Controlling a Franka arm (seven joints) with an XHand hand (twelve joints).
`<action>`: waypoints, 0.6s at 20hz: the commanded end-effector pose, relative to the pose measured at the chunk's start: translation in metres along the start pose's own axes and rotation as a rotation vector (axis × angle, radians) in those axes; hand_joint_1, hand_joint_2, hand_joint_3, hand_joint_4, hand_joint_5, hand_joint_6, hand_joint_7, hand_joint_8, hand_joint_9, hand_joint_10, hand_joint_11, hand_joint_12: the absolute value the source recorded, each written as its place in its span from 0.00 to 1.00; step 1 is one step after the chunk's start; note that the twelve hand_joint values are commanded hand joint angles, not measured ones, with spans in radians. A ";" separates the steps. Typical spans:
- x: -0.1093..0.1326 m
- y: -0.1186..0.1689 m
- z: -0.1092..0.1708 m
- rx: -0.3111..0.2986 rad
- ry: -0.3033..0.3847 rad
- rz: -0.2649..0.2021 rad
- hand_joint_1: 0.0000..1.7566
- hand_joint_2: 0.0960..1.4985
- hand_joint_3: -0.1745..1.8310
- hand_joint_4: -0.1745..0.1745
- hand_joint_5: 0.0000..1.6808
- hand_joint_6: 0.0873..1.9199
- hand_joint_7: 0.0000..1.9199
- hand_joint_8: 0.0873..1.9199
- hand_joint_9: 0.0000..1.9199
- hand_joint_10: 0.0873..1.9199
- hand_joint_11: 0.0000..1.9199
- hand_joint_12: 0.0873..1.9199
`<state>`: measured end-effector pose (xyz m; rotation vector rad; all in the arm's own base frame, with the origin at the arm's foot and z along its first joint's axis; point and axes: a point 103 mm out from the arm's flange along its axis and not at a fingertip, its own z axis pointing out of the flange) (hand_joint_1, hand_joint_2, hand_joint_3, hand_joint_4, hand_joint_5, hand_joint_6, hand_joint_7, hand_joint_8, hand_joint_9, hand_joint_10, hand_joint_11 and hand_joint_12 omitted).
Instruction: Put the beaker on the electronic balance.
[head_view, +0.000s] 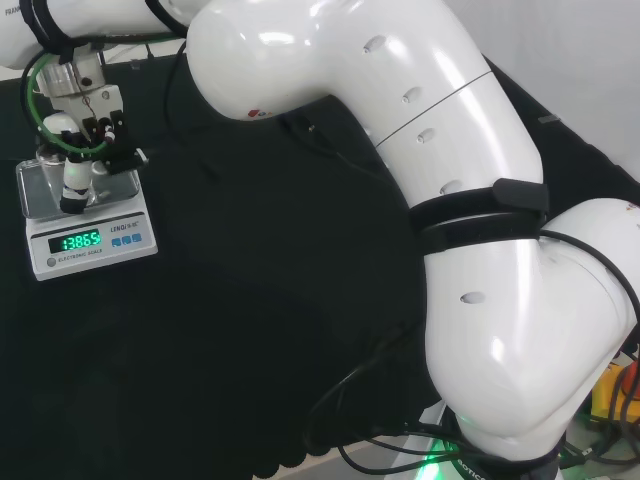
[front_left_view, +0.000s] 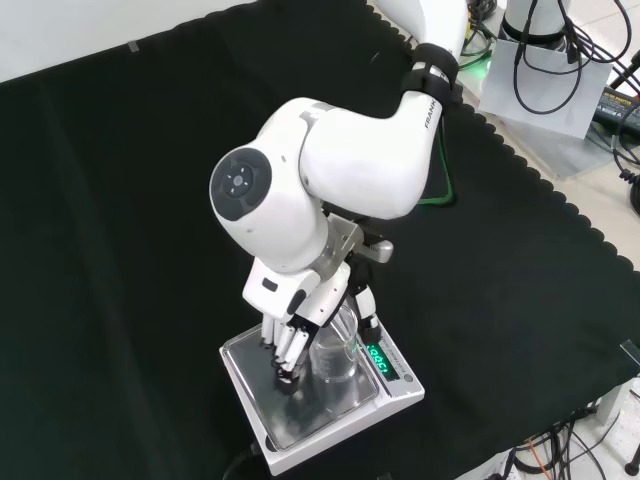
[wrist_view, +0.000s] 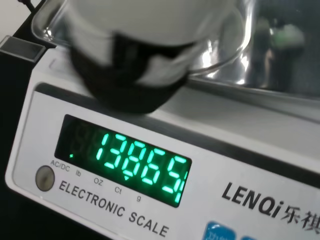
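The electronic balance (head_view: 132, 252) stands at the left of the head view, its green display lit. In the front view the balance (front_left_view: 398, 384) sits near the cloth's front edge. A clear beaker (front_left_view: 336, 362) stands upright on its steel pan. My hand (front_left_view: 296, 322) reaches down onto the pan, its fingers against the beaker's left side and its thumb on the right side. In the head view the hand (head_view: 73, 182) hangs over the pan. The wrist view shows a blurred fingertip (wrist_view: 127, 75), the beaker's glass (wrist_view: 222, 47) and the balance's front (wrist_view: 260, 155).
The arm's big white link with its round grey cap (front_left_view: 240, 184) stands above the hand in the front view. Black cloth (front_left_view: 110, 250) spreads around the balance. Cables and a grey box (front_left_view: 550, 80) lie beyond the cloth's scalloped edge at the upper right.
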<state>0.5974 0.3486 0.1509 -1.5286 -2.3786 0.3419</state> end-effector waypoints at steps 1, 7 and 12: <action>-0.002 -0.013 -0.022 -0.019 0.005 -0.033 0.53 0.26 0.43 0.56 0.01 0.02 0.10 0.46 0.24 0.42 0.15 0.77; -0.008 -0.040 -0.064 -0.074 -0.011 -0.027 0.48 0.29 0.34 0.60 0.00 0.00 0.05 0.41 0.18 0.44 0.11 0.79; -0.026 -0.070 -0.083 -0.125 0.004 -0.013 0.46 0.31 0.32 0.61 0.00 0.00 0.04 0.40 0.17 0.44 0.10 0.79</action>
